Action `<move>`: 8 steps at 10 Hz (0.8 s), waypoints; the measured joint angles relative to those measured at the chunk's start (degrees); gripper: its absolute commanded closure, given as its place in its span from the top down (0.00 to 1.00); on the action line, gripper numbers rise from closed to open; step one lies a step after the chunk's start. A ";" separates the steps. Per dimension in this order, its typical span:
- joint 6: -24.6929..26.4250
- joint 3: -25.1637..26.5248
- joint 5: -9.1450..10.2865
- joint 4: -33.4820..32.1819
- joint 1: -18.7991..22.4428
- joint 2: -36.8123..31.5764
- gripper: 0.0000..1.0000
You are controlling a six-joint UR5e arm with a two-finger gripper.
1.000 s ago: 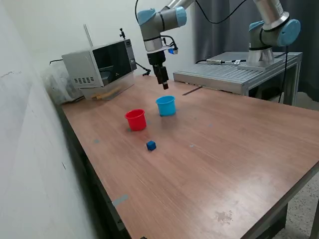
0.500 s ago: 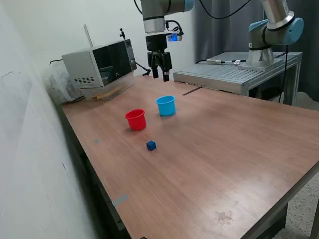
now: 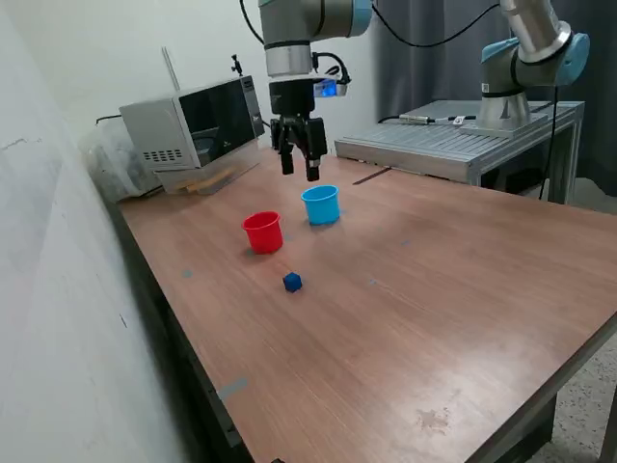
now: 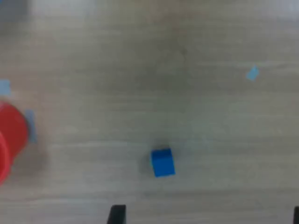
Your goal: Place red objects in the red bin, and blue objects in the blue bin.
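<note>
The arm (image 3: 289, 19) comes in from the top of the exterior view with its wrist section pointing straight down, so the gripper (image 3: 298, 172) hangs vertically in the air above the table (image 3: 463, 289), well clear of the surface. Its two dark fingers (image 3: 286, 162) stand apart with a visible gap between them, and nothing is held there. In the exterior view the gripper sits above and slightly to the left of the blue cup (image 3: 321, 204), and higher than both cups. The blue cup stands upright on the table, with the red cup (image 3: 262, 232) upright just beside it, toward the exterior view's left and a little nearer the camera; the two are close but not touching. One blue cube (image 3: 292, 281) lies alone on the bare wood, nearer the camera than both cups and apart from them. The wrist view looks straight down on the wood: the blue cube (image 4: 162, 162) shows with its shadow beside it, the red cup (image 4: 10, 137) is cut off by the picture's edge, and two dark fingertip ends (image 4: 117, 213) show at the frame's border, wide apart. What lies inside either cup cannot be told, and no red cube is visible on the table
</note>
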 measured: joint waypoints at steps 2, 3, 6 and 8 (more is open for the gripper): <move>0.01 -5.35 1.41 -0.05 0.32 4.77 1.00; -0.03 -7.59 1.90 -0.11 0.36 7.18 1.00; -0.19 -10.45 2.37 -1.58 0.39 12.90 1.00; -0.31 -10.40 2.36 -3.73 0.39 14.93 1.00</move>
